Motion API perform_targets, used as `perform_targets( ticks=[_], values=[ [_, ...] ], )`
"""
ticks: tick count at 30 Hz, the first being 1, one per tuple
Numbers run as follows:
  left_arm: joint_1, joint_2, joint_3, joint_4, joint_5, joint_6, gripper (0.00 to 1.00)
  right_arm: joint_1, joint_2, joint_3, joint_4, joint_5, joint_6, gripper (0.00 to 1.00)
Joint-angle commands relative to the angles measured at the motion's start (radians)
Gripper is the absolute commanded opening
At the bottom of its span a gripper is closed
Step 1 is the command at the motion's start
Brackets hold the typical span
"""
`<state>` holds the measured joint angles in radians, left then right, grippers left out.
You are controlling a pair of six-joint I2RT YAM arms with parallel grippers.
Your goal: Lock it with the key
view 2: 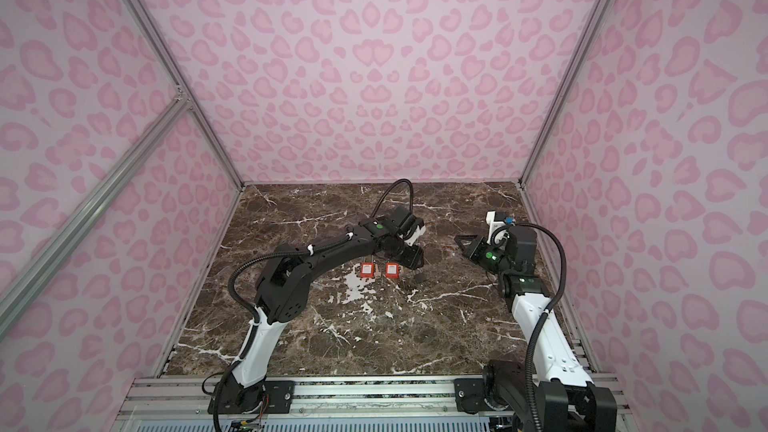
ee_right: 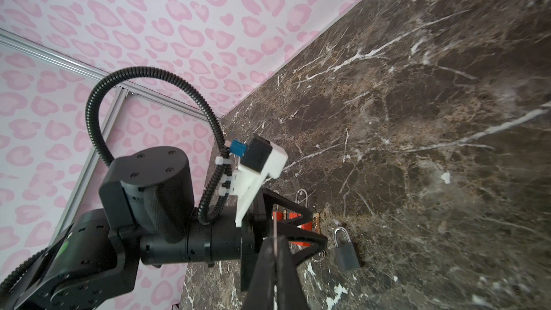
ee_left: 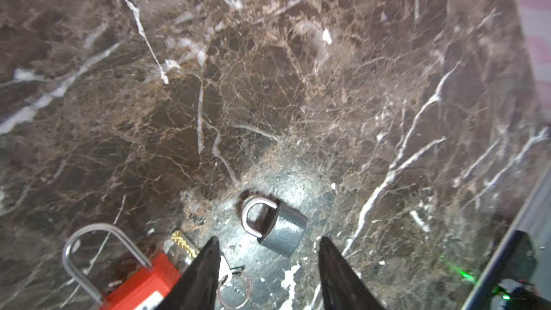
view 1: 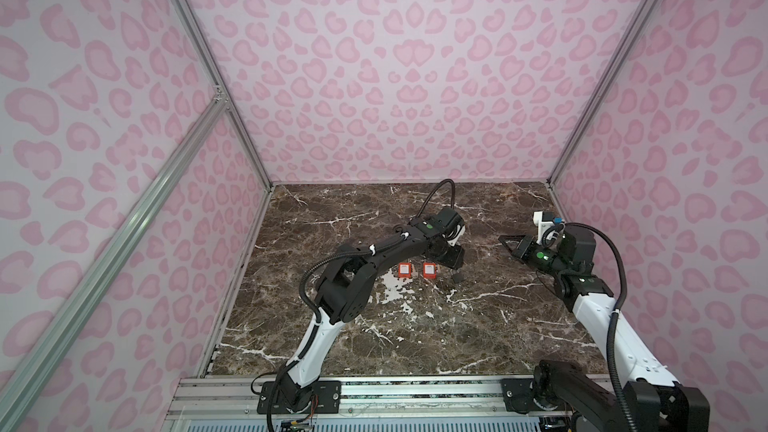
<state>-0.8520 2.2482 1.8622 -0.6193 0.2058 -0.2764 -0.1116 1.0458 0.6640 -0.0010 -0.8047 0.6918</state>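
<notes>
Step, likely: grabbing key (ee_left: 224, 269). Left pincer (ee_left: 269, 240) released, holding nothing, low over grey padlock (ee_left: 284, 229) lying on counter (ee_left: 268, 84). Key on ring just beside one finger. Right pincer (ee_right: 275, 246) clenched, well apart. Next: shift onto key, pinch, aim at keyhole.

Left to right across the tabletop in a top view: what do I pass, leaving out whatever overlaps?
first red padlock → second red padlock → small grey padlock → right gripper
</notes>
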Motion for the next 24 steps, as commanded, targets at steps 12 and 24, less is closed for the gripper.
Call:
perform_targets(
  ticks=[12, 24],
  values=[
    [-0.101, 0.059, 0.095, -0.160, -0.264, 0.172, 0.67, -0.026, 0.000, -0.001, -0.001, -0.017, -0.015, 0.00],
    [-0.122, 0.091, 0.122, -0.204, -0.314, 0.202, 0.70, -0.026, -0.001, -0.004, -0.001, -0.021, -0.016, 0.00]
  ],
)
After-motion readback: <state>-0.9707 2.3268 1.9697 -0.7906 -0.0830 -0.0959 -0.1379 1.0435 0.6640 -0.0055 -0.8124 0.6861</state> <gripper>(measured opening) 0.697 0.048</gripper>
